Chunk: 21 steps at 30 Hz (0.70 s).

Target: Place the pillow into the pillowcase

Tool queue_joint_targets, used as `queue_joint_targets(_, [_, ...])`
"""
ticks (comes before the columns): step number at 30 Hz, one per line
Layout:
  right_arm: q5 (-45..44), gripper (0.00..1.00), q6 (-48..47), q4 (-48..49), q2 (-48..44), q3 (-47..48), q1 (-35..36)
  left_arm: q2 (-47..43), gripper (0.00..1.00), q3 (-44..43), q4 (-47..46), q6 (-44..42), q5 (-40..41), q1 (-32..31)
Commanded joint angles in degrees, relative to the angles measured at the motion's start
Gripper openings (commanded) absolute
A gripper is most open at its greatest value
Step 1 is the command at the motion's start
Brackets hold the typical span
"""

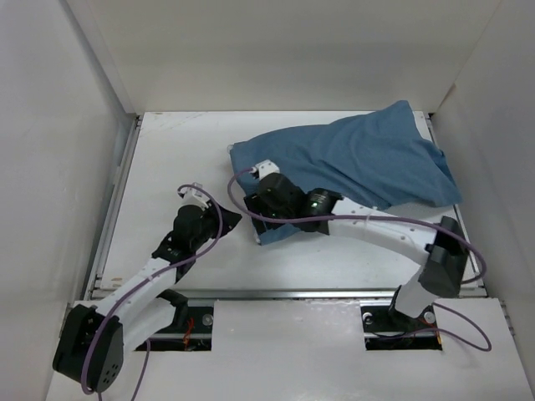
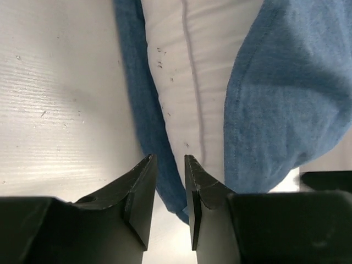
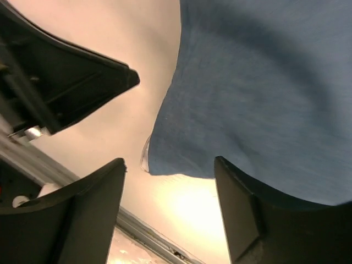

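Left fingers [image 2: 140,192] slightly parted, empty; right fingers [image 3: 88,209] wide, empty. Risk: pillow [image 2: 181,66] (bare end, 12 o'clock of left fingers) slips out if pillowcase [image 2: 286,99] is dragged.

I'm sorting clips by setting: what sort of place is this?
Most likely a lab robot test cell, not a home: plain white walls box in a white table, the left arm and right arm are bolted at its near edge, and a blue pillowcase lies on it.

Pillow [image 2: 181,82] apparently inside pillowcase [image 1: 368,159], far-right on table [image 1: 167,167]
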State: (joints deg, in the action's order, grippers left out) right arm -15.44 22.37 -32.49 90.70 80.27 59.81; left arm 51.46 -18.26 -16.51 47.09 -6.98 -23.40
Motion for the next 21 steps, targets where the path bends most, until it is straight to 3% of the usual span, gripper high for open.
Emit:
queue_joint_targets(1, [-1.5,0.70,2.8,-1.5,5.5,4.4,1.7,1.6,0.24,2.2,-8.2,1.5,-1.5,-0.1])
queue_joint_targets(7, [-13.4,0.59,10.3,-4.7,13.1,9.6,2.2,13.5,0.12,0.7,-19.8,1.0,-4.6,-0.1])
queue_joint_targets(10, [-16.5,0.34,13.7,-9.2,15.6,12.4,2.2,18.7,0.08,-0.9,-23.7,-0.2,-8.3,-0.1])
queue_joint_targets(12, [-16.5,0.08,13.7,-9.8,15.0,13.0,2.2,21.0,0.07,-2.2,-26.7,-0.8,-10.0,-0.1])
queue_joint_targets(13, [-16.5,0.03,13.7,-9.8,14.3,13.0,2.2,21.7,0.07,-2.2,-27.9,-0.8,-11.1,-0.1])
queue_joint_targets(21, [-3.2,0.00,7.0,-8.5,9.2,13.7,4.1,27.5,0.05,-6.7,-34.3,-1.8,-16.0,-2.1])
